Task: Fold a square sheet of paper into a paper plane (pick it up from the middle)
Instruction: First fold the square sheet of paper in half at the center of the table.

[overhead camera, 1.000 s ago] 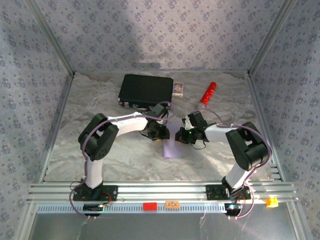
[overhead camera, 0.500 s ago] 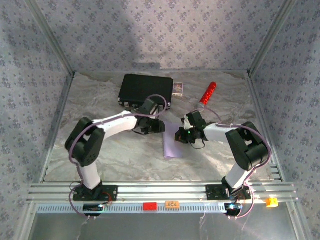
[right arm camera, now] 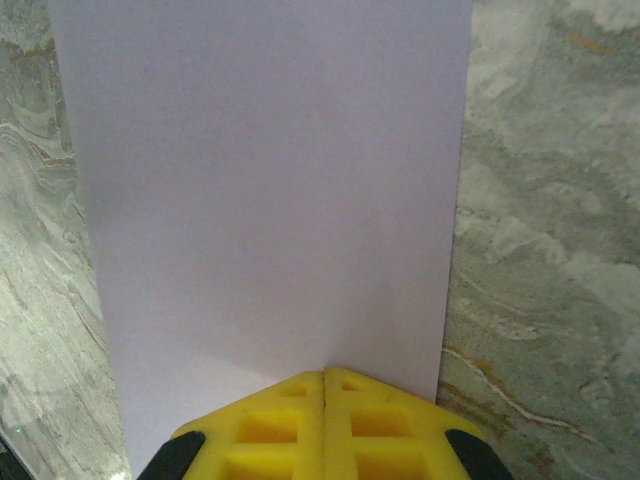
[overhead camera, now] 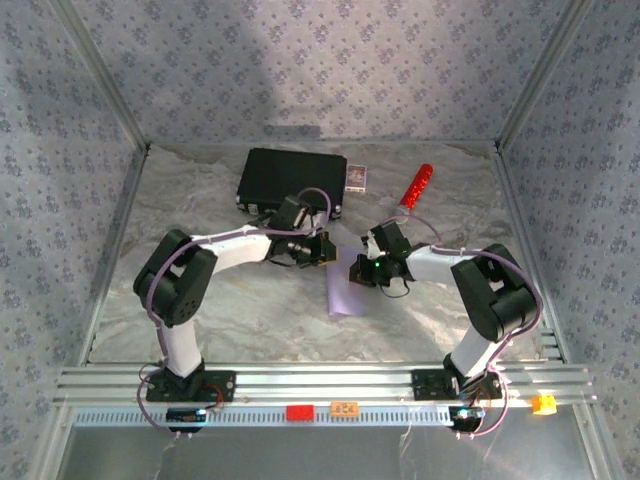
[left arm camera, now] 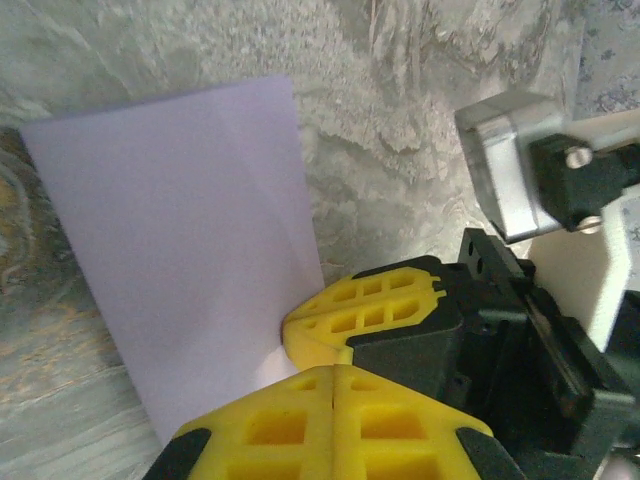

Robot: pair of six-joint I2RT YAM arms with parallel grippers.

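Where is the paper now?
In the top view the paper lies mid-table, just right of centre, its far end at the tips of the left end effector and right end effector, nearer than the black case.

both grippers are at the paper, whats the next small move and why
Probably lower the left gripper and slide it along the sheet to press the crease flat while the right gripper pins it. Both are shut, the left raised, the right tips down on the sheet, which lies flat as a narrow rectangle, apparently folded in half.
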